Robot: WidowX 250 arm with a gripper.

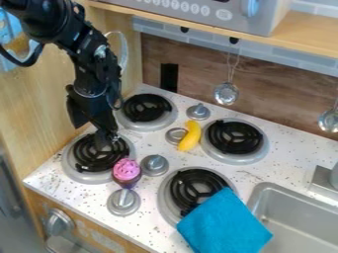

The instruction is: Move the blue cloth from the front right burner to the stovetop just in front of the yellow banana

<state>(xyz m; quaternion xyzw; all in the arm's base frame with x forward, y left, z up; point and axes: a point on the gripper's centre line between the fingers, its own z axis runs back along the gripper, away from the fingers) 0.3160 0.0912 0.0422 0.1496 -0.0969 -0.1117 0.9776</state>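
Speckled stovetop beside wooden wall — end effector at a burner — cannot tell if open or closed.

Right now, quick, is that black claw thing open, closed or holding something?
Gripper: over the lower-left burner, near the pink-topped cupcake; open or closed cannot be told, and nothing is visible in its grip.

A banana lies beside the back right burner; a blue cloth partly covers the front right burner and overlaps the sink; a metal ladle hangs by the brown panel
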